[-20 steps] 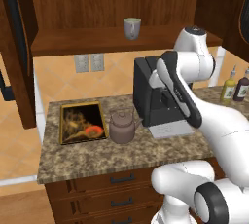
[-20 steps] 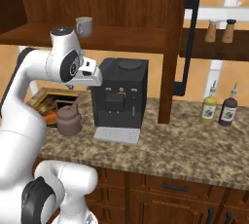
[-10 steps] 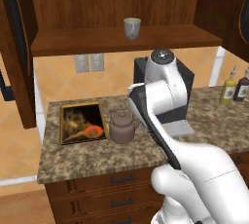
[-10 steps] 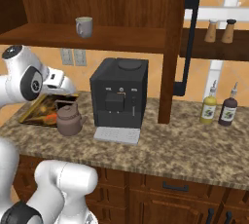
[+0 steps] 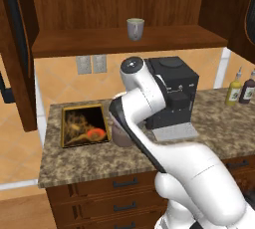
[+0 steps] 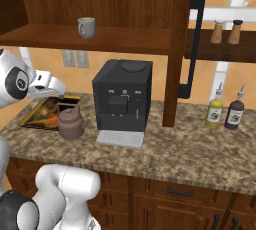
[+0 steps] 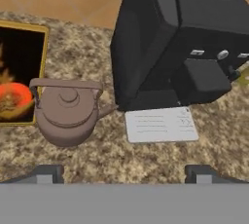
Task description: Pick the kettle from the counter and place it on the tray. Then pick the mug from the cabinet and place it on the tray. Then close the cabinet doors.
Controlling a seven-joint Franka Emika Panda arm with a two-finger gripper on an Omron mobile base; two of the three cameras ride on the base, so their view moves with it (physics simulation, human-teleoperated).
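The brownish-grey kettle stands on the granite counter between the tray and the black coffee machine. My gripper hangs above the counter, open and empty; the kettle lies below it, toward its left fingertip. From the right base view the hand hovers just above and to the left of the kettle, beside the gold-rimmed tray. My arm covers most of the kettle in the left base view. The grey-green mug sits on the shelf of the open cabinet.
The coffee machine stands right of the kettle with its drip plate in front. Two bottles stand at the counter's right end. An open cabinet door hangs beside the machine, the other door at far left.
My arm has swung left from in front of the coffee machine and lowered the hand over the kettle. Kettle, tray and mug have stayed put.
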